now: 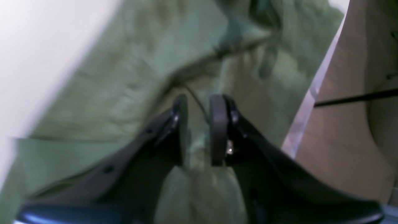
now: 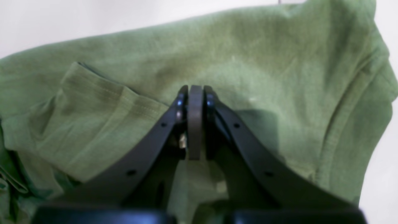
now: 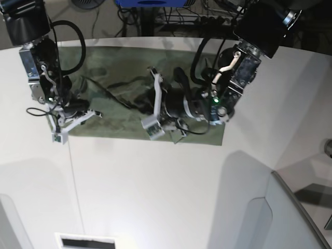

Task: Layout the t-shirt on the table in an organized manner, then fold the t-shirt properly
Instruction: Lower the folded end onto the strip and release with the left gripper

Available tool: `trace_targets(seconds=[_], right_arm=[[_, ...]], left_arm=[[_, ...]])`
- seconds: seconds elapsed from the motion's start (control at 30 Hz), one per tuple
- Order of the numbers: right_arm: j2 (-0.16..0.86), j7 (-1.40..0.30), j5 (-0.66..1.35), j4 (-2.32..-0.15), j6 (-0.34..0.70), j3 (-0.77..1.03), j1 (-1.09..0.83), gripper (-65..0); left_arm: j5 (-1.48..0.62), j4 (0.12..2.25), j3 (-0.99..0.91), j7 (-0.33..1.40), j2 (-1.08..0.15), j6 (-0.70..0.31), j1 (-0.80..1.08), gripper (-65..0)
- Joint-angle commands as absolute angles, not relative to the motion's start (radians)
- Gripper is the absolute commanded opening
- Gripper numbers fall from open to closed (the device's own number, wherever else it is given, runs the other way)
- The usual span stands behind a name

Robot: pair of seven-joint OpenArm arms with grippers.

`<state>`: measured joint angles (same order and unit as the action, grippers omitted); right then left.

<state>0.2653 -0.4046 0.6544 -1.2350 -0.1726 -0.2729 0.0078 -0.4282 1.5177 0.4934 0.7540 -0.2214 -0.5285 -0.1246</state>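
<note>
The olive-green t-shirt (image 3: 119, 111) lies spread across the far half of the white table (image 3: 155, 197), with creases in its middle. My left gripper (image 3: 154, 126) reaches over the shirt's middle near its front hem. In the left wrist view, the left gripper (image 1: 199, 102) stands narrowly apart over the t-shirt (image 1: 124, 87). My right gripper (image 3: 59, 134) sits at the shirt's near left corner. In the right wrist view, the right gripper (image 2: 195, 88) has its pads pressed together over the t-shirt (image 2: 248, 62), beside a sleeve hem. I cannot see cloth between those pads.
A grey translucent panel (image 3: 293, 212) stands at the near right, another (image 3: 10, 223) at the near left. A thin dark seam (image 3: 75, 181) runs down the tabletop. Cables and a blue object (image 3: 150, 2) lie beyond the far edge.
</note>
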Motion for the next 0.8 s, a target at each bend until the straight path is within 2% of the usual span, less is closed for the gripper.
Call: trace_targets(seconds=[0.0,0.03,0.13,0.43,0.77], right_arm=[[0.274,-0.384,0.659,-1.247,-0.166,-0.266,0.025,-63.5],[0.274,-0.384,0.659,-1.247,-0.166,-0.265,0.024,-63.5],[0.274,-0.384,0.659,-1.247,-0.166,-0.262,0.024,-63.5],[0.269,-0.384,0.659,-1.247,-0.166,-0.266,0.028,-63.5],[0.272,-0.384,0.659,-1.247,-0.166,-0.262,0.024,-63.5]], left_arm=[[-0.417,1.555,0.443,0.739,-0.231,-0.47,-0.131,-59.1],[-0.395,1.569,0.397,0.739,-0.232,-0.423,-0.117,-64.3],[-0.285,1.587,0.309,0.739,-0.259,-0.346,-0.076,-65.0],[0.091,1.527,0.262,0.733,-0.262,-0.335,-0.005,-65.0],[0.147,1.471,0.217,0.733,-0.219,-0.343,0.001,-65.0]])
